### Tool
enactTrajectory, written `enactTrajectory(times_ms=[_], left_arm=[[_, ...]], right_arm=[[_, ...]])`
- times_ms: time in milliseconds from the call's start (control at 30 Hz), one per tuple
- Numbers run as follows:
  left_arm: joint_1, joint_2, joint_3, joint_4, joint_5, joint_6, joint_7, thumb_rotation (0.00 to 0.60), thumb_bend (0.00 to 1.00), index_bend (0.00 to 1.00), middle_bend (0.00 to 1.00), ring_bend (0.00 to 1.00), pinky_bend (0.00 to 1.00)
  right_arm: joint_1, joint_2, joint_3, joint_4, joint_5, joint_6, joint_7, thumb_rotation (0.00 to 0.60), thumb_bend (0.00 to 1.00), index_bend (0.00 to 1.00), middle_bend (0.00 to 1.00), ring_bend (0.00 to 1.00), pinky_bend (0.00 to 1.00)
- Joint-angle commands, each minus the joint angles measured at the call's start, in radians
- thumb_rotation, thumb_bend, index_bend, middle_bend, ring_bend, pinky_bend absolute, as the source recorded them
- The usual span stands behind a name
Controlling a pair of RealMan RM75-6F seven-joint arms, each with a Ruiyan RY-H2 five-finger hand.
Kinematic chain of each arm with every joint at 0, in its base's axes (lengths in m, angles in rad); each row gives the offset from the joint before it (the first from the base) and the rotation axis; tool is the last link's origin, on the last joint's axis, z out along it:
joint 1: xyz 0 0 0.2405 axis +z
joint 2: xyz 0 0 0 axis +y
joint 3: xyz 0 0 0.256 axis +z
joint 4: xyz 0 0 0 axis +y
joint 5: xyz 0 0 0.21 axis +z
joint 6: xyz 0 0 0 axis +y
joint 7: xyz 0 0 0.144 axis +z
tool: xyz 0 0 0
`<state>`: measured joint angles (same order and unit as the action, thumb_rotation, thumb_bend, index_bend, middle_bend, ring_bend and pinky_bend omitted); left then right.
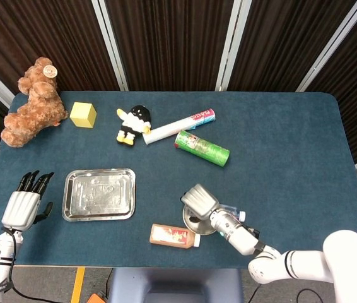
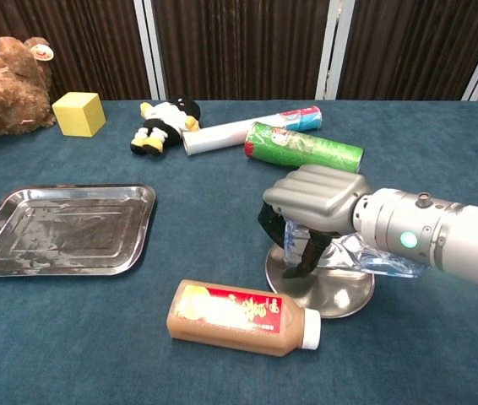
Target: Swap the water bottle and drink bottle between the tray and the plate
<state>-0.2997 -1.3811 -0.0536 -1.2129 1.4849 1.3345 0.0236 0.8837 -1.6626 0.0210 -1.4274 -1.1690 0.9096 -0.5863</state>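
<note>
the water bottle (image 2: pixel 366 256) is gripped by the right hand (image 2: pixel 311 211) over the plate (image 2: pixel 340 294) near the table's front edge; a slip could knock the drink bottle (image 2: pixel 243 317) lying beside it.

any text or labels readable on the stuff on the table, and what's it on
Nothing reads clearly.
Drink bottle: red label with print, too blurred to read.
White tube: red lettering near its blue end, too small to read.
Green can: patterned print, unreadable.
Teddy bear: round tag on its head, too small to read.
Water bottle in the right robot hand: no label visible.
</note>
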Motion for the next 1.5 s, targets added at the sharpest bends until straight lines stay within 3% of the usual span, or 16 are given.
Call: enactTrajectory(times_ms=[33,167,267,400,533,667,800,1100,1300,1400,1433,1500], left_arm=[[0.000,0.000,0.002,-0.001,0.002,-0.001,0.001,0.600,0.43,0.00,0.13,0.04,0.08],[0.002,0.004,0.000,-0.007,0.001,0.005,0.003,0.600,0.43,0.00,0.13,0.04,0.08],[0.002,0.006,-0.001,-0.007,-0.001,0.004,0.000,0.600,0.43,0.00,0.13,0.04,0.08],[0.000,0.007,0.000,-0.007,-0.002,-0.004,-0.006,0.600,0.42,0.00,0.13,0.04,0.08],[-0.001,0.007,0.000,-0.007,-0.003,-0.006,-0.006,0.600,0.43,0.00,0.13,0.04,0.08],[0.000,0.006,0.000,-0.006,-0.003,-0.005,-0.006,0.600,0.43,0.00,0.13,0.04,0.08],[-0.001,0.007,0.000,-0.007,-0.003,-0.007,-0.007,0.600,0.43,0.00,0.13,0.04,0.08],[0.001,0.011,-0.002,-0.009,-0.003,-0.002,-0.013,0.600,0.43,0.00,0.13,0.04,0.08],[0.002,0.013,-0.001,-0.011,0.000,0.002,-0.013,0.600,0.43,0.00,0.13,0.04,0.08],[0.004,0.014,-0.001,-0.014,0.003,0.008,-0.009,0.600,0.43,0.00,0.12,0.04,0.08],[0.005,0.018,0.010,-0.030,0.034,0.032,-0.018,0.600,0.43,0.00,0.11,0.03,0.08],[0.006,0.021,0.026,-0.041,0.070,0.050,-0.033,0.600,0.43,0.00,0.08,0.02,0.08]], right_arm=[[-0.016,-0.041,-0.015,0.060,-0.048,0.005,0.035,0.600,0.34,0.91,0.88,0.94,1.00],[-0.022,-0.067,-0.011,0.098,-0.079,0.005,0.066,0.600,0.34,0.84,0.88,0.89,1.00],[-0.023,-0.063,0.003,0.094,-0.073,-0.014,0.097,0.600,0.34,0.70,0.83,0.78,1.00],[-0.023,-0.045,0.009,0.084,-0.082,-0.030,0.117,0.600,0.33,0.47,0.69,0.64,0.99],[-0.027,-0.032,0.010,0.076,-0.083,-0.040,0.114,0.600,0.31,0.28,0.60,0.52,0.90],[-0.029,-0.017,0.014,0.062,-0.079,-0.048,0.105,0.600,0.29,0.18,0.53,0.43,0.81],[-0.031,-0.002,0.018,0.040,-0.076,-0.052,0.097,0.600,0.28,0.12,0.48,0.36,0.74],[-0.050,0.053,0.026,-0.055,-0.092,-0.018,0.092,0.600,0.26,0.06,0.43,0.31,0.69],[-0.065,0.090,0.027,-0.107,-0.109,0.010,0.096,0.600,0.23,0.01,0.34,0.25,0.63],[-0.089,0.145,0.022,-0.178,-0.115,0.041,0.095,0.600,0.21,0.00,0.19,0.14,0.49],[-0.160,0.225,-0.008,-0.259,-0.154,0.151,0.097,0.600,0.21,0.00,0.14,0.10,0.43],[-0.232,0.291,-0.055,-0.317,-0.214,0.251,0.113,0.600,0.21,0.00,0.09,0.04,0.36]])
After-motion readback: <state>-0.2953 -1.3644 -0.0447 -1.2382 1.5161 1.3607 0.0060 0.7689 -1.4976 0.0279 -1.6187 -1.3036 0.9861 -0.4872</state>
